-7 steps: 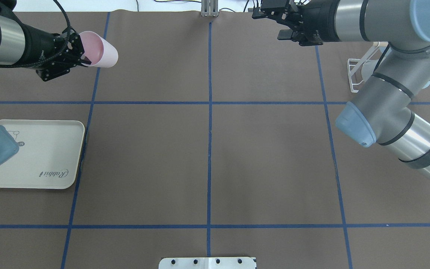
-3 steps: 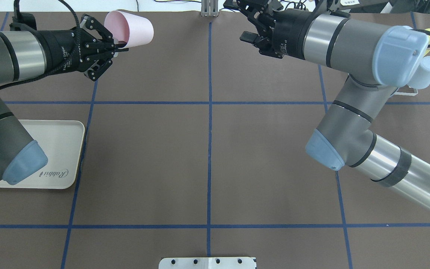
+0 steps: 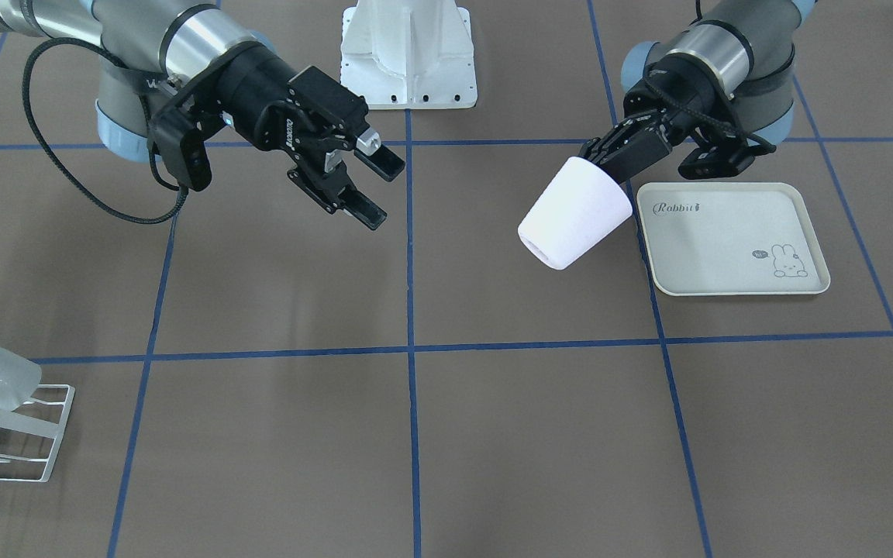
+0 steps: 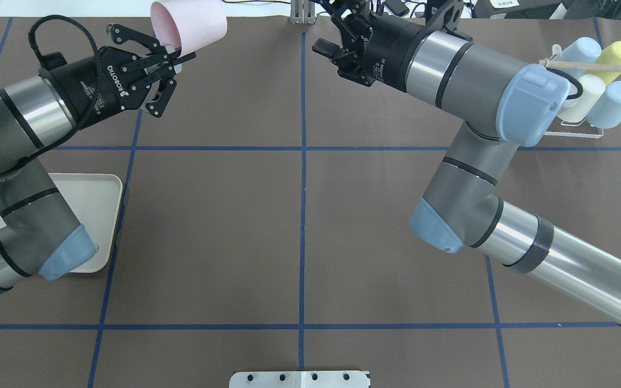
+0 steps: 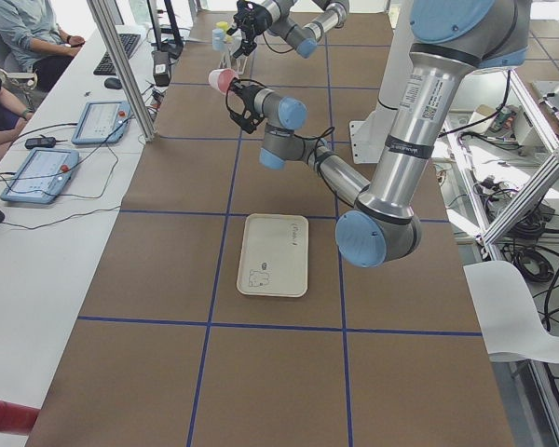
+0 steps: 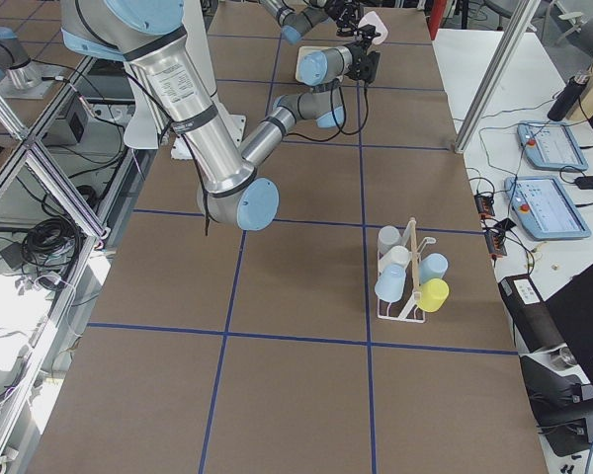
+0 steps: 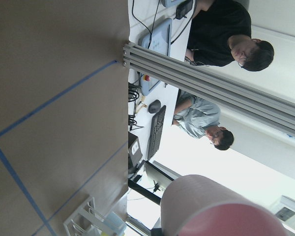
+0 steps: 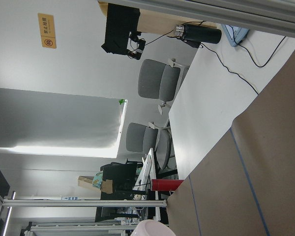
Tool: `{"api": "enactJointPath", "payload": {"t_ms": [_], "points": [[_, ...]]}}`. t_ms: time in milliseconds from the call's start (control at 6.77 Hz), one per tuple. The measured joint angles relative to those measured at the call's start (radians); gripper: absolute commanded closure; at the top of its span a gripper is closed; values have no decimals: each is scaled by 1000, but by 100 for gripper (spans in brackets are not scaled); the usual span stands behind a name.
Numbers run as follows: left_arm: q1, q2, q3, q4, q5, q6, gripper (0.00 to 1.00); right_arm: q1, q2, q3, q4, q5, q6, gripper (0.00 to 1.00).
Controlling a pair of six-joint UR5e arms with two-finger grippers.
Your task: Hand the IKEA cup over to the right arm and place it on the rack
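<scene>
The pink IKEA cup [image 4: 192, 22] hangs tilted above the table's far left part, its base pointing toward the middle. My left gripper [image 4: 177, 54] is shut on its rim. From the front the cup [image 3: 574, 225] looks pale, held by the left gripper [image 3: 609, 159] beside the tray. My right gripper [image 3: 373, 190] on the right arm [image 4: 467, 70] stands open and empty, facing the cup with a wide gap between them. The white wire rack [image 4: 601, 67] with its wooden dowel stands at the far right. The left wrist view shows the cup [image 7: 221, 211] close up.
The rack [image 3: 61, 430] carries several cups in light blue, yellow and white. A cream rabbit-print tray [image 3: 725, 240] lies on the left side, partly under my left arm's elbow [image 4: 62, 253]. People sit at a desk [image 5: 37, 140] past the table's far edge.
My left gripper has carried the cup further toward the table's middle and far edge. The right arm has swung left toward the middle, uncovering the rack.
</scene>
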Motion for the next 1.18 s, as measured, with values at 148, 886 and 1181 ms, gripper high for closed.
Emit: {"api": "enactJointPath", "payload": {"t_ms": [148,886,1181], "points": [[61,-10,40,-129,105,-40,100,-17,15,-38,47,-21,16,0],[183,-142,150,-217,214,-17,100,-50,43,-82,77,-33,38,0],[208,-169,166,-210,215,28,100,-59,44,-88,77,-38,37,0]]}}
